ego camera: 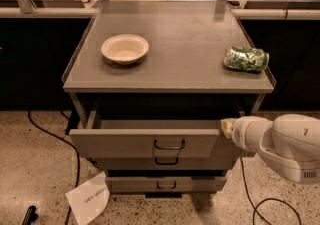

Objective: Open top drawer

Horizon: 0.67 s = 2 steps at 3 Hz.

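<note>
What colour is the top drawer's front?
Plain grey, in the camera view; the top drawer has a dark handle. The gripper is at its right end.

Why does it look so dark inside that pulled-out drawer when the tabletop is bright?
Camera view: light comes from above, so the tabletop shades the inside of the top drawer; same view: the bowl throws a soft shadow at its base; the gripper, at the drawer's right front end, catches light and looks pale.
</note>
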### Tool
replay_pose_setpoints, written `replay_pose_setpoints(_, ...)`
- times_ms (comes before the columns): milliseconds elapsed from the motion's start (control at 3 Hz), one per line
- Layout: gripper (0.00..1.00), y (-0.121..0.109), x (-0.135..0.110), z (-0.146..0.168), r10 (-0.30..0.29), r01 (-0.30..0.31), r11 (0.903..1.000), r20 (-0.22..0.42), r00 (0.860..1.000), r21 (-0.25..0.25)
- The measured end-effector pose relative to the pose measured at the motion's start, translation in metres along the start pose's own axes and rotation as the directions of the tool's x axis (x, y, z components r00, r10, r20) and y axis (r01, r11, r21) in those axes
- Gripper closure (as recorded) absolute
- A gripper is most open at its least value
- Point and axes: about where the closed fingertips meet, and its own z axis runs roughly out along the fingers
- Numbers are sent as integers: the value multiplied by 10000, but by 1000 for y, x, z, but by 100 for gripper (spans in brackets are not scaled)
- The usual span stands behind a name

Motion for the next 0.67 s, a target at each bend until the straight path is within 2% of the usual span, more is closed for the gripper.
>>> replay_pose_setpoints(667, 100, 0, 0, 1, -4, 4, 10000, -131, 9999, 15)
